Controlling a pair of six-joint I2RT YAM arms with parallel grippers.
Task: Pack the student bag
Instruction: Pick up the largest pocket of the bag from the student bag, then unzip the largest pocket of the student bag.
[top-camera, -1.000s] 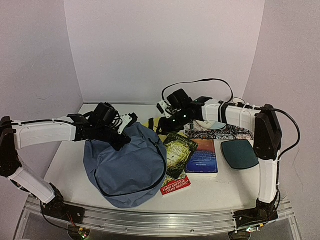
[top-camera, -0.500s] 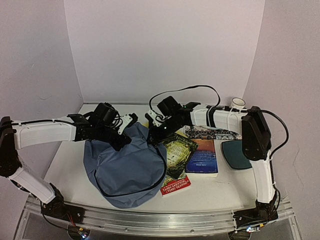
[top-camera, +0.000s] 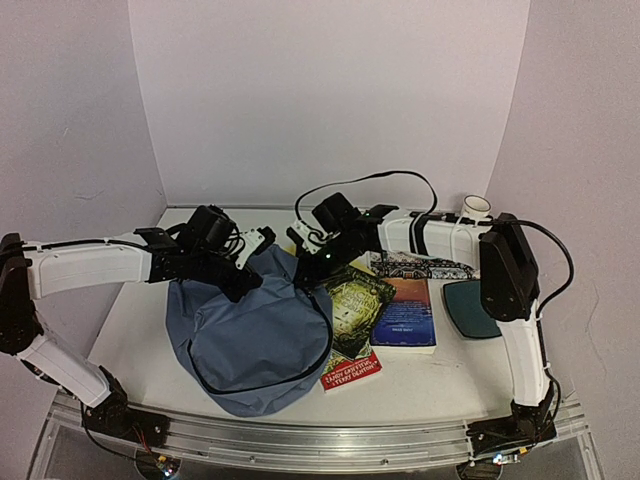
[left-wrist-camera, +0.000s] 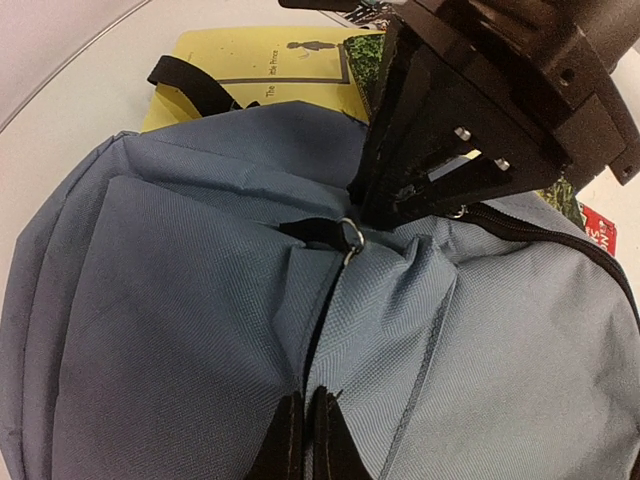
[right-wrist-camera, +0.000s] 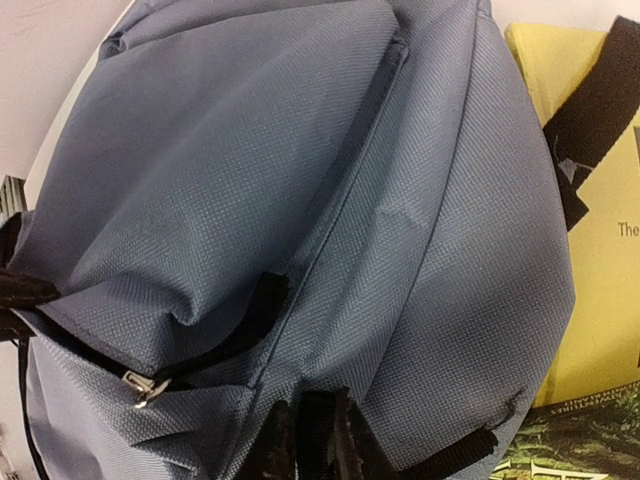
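The student bag, slate-blue and soft, lies at the centre-left of the table with its zipper line toward the front. My left gripper is at its upper left and is shut on a fold of fabric beside a seam. My right gripper presses on the bag's upper right edge, its fingers nearly together on puckered fabric. A metal zipper ring lies between the two grippers. A black strap crosses a yellow book behind the bag.
A green book, a blue book and a red book lie right of the bag. A patterned pouch, a dark oval object and a white cup sit at the right, near the wall.
My right arm has swung left from above the books to the bag's top edge, and its jaws have narrowed onto the fabric. The left arm and the bag have stayed put.
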